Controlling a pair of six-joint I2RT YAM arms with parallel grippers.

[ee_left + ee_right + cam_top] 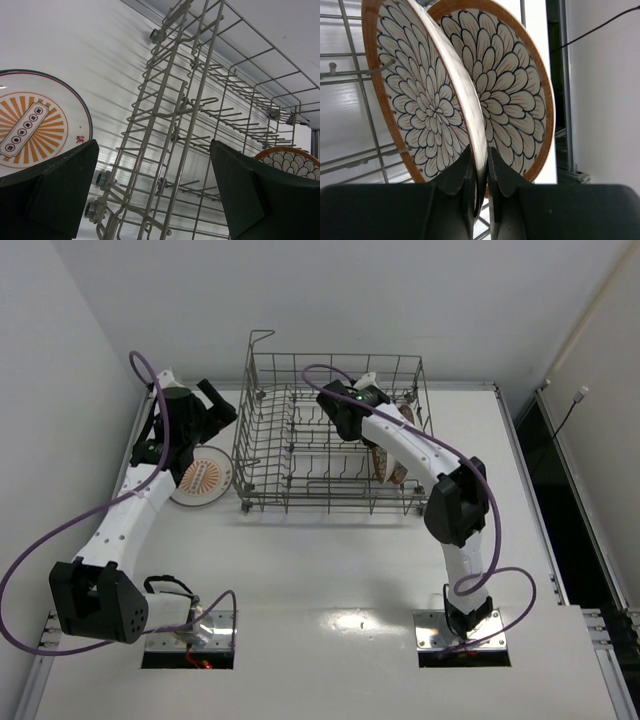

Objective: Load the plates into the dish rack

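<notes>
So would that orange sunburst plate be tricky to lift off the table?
Probably. The plate lies flat on the table, so its rim offers little grip. It looks glazed: likely stiff, slippery, and chippable against the rack.

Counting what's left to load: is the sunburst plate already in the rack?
No, the sunburst plate lies outside the dish rack, at its left.

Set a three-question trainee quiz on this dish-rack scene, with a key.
1. True or false: the left gripper is open and empty.
2. Inside the grey metal wire dish rack, the right gripper is shut on: A) the rack itself; B) the rim of a round brown-rimmed petal-pattern plate; C) nothing.
3. Where does the round white-rimmed plate with the orange sunburst centre lie?
Key: 1 true; 2 B; 3 flat on the white table, outside the rack, on its left.
</notes>
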